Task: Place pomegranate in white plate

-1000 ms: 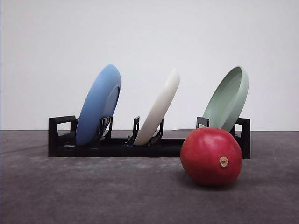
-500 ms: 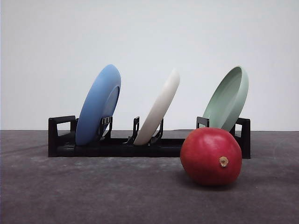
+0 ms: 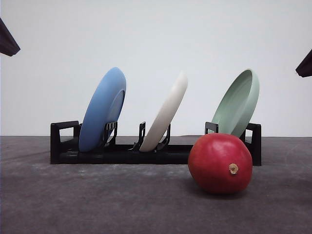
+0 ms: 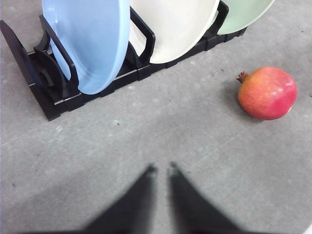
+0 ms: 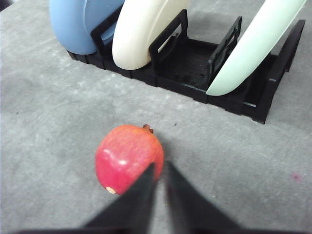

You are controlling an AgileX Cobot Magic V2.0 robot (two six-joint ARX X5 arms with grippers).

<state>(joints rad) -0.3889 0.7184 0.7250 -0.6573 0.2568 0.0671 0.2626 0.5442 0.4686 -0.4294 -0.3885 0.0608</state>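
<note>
Where the grey table (image 3: 97, 204) runs closest to the front camera, the pomegranate (image 3: 220, 164) lies on it at the right, red and glossy, its small tan nub turned toward that camera. Nothing grips it. In the right wrist view the right gripper (image 5: 159, 168) hangs above the table just on the near side of the pomegranate (image 5: 128, 158), its two dark fingers drawn together to a thin slit with nothing between them; their tips overlap the fruit's edge in that picture, though contact cannot be judged. In the left wrist view the left gripper (image 4: 161, 169) is likewise narrowed to a slim gap over bare table, with the pomegranate (image 4: 267, 92) well apart from it.

Behind the fruit stands a black dish rack (image 3: 63, 146) holding three plates on edge, all leaning the same way. The blue plate (image 3: 102, 109) sits at the left end, the white plate (image 3: 166, 113) in the middle slot, and the pale green plate (image 3: 237, 103) at the right end, directly behind the pomegranate. A plain white wall (image 3: 156, 34) closes the scene, with dark arm parts at the upper corners.
</note>
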